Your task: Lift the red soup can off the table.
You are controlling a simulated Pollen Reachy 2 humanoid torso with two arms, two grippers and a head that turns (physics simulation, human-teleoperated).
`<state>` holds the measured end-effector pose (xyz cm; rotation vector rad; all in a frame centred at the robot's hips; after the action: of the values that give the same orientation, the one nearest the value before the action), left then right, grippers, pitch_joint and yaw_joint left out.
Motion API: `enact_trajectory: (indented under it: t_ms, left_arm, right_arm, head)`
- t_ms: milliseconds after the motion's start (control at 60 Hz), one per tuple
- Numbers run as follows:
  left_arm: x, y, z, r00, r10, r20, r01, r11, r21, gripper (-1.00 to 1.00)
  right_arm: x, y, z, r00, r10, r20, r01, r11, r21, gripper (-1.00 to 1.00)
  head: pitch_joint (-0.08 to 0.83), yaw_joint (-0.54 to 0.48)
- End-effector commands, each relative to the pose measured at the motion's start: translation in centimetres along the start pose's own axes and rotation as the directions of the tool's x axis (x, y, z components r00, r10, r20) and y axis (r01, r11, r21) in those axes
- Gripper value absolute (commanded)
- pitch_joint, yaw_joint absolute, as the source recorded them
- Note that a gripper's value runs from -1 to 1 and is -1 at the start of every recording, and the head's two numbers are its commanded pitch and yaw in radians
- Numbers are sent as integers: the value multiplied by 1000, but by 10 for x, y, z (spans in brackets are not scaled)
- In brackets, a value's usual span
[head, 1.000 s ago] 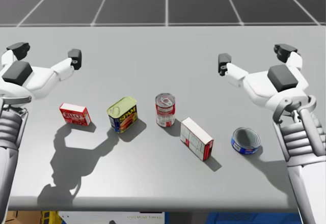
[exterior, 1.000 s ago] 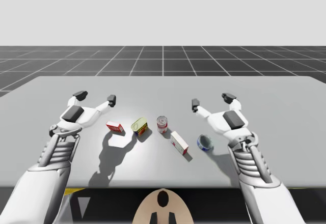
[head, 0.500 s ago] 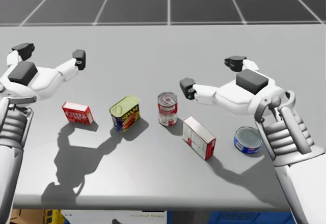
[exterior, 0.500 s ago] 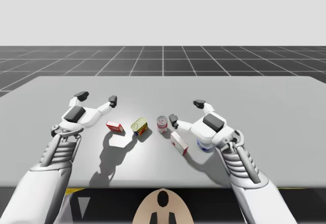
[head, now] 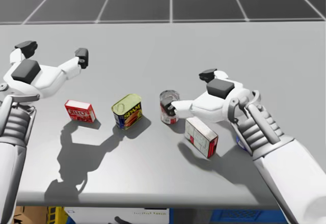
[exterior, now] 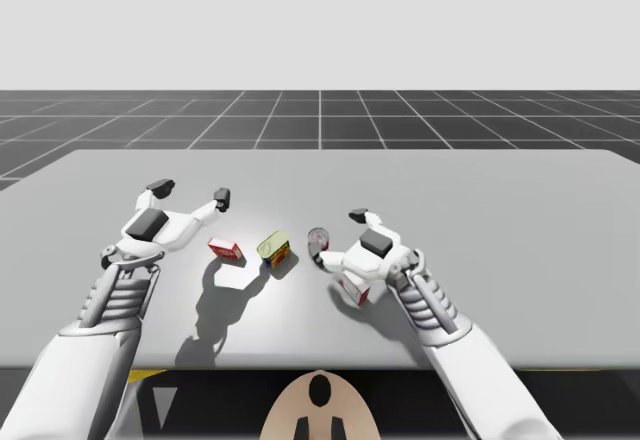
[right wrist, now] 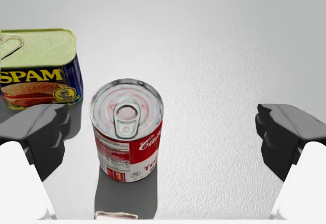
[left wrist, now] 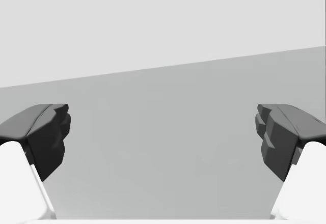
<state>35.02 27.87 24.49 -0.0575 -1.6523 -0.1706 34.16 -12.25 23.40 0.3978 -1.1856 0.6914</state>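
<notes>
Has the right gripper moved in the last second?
Yes. In the high view the right gripper has swung left, from far right of the soup can to right beside it. Its open fingers now stand either side of the can.

Bright overhead light washes the grey worktop, leaving a pale glare patch at its middle. Hard dark shadows of the red soup can and left arm fall toward its near edge.
</notes>
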Motion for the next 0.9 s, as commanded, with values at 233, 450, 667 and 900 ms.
enact_trajectory:
  t_ms: [233, 450, 667, 900]
  left_arm:
    - [0, -2, 1, 1000, -1, 5, 1, 1000, -9, -1000]
    - [1, -3, 2, 1000, -7, 9, 7, 1000, -8, -1000]
    - [0, -4, 2, 1000, -15, 9, 15, 1000, -10, -1000]
    - [0, -5, 2, 1000, -18, 10, 18, 1000, -10, -1000]
  right_arm:
    - [-16, 17, -51, 996, -35, -87, 41, 997, 69, -1000]
    - [-15, 18, -73, 988, -68, -139, 83, 991, 104, -1000]
    - [-11, 25, -92, 982, -79, -173, 106, 982, 154, -1000]
    - [-13, 39, -104, 975, -53, -217, 101, 971, 216, -1000]
  head:
    - [623, 38]
    - [626, 38]
    - [628, 40]
    - [627, 42]
